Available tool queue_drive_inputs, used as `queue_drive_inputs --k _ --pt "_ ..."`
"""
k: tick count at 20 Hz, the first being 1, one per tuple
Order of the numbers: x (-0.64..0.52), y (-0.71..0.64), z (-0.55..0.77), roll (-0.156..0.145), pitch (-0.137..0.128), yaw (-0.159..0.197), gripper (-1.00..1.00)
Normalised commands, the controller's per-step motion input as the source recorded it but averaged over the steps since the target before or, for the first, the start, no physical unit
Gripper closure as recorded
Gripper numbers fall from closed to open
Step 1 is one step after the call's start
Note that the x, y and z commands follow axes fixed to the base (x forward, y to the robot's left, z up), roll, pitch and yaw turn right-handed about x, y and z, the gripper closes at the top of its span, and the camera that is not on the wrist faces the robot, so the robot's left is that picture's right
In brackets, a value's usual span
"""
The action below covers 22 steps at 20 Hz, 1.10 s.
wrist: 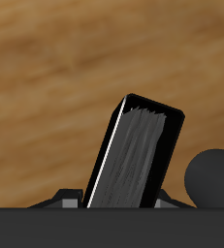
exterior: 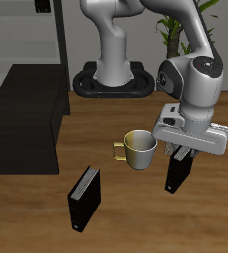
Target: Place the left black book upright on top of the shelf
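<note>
The left black book (exterior: 177,174) is a slim black hardcover. It stands upright near the middle of the table, beside a yellow mug (exterior: 138,148). My gripper (exterior: 181,156) has come down over its top and is shut on it. In the wrist view the book (wrist: 133,155) fills the space between the jaws, slightly tilted, with its thin pale page edge showing. The second black book (exterior: 84,198) stands alone nearer the front edge. The shelf (exterior: 27,124), a low matte black cabinet with a flat top, stands across the table from the gripper.
A tall grey open-frame rack (exterior: 32,30) stands behind the shelf. The robot's base (exterior: 114,79) is at the table's back, with a potted plant (exterior: 173,30) behind it. The mug is close to the held book.
</note>
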Motion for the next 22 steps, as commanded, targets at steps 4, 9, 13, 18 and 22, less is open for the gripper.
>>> queue_drive_inputs --k 4,9,13,18,22 --pt "-0.12 0.08 0.24 0.025 -0.030 0.019 1.00" --pt "-0.13 -0.02 0.32 0.008 -0.040 0.031 1.00" --pt "-0.21 -0.04 0.58 0.016 -0.076 0.055 1.00" --pt "-0.17 -0.07 0.54 0.060 -0.004 0.027 1.00" --pt "-0.15 -0.15 0.42 0.040 -0.022 0.035 1.00"
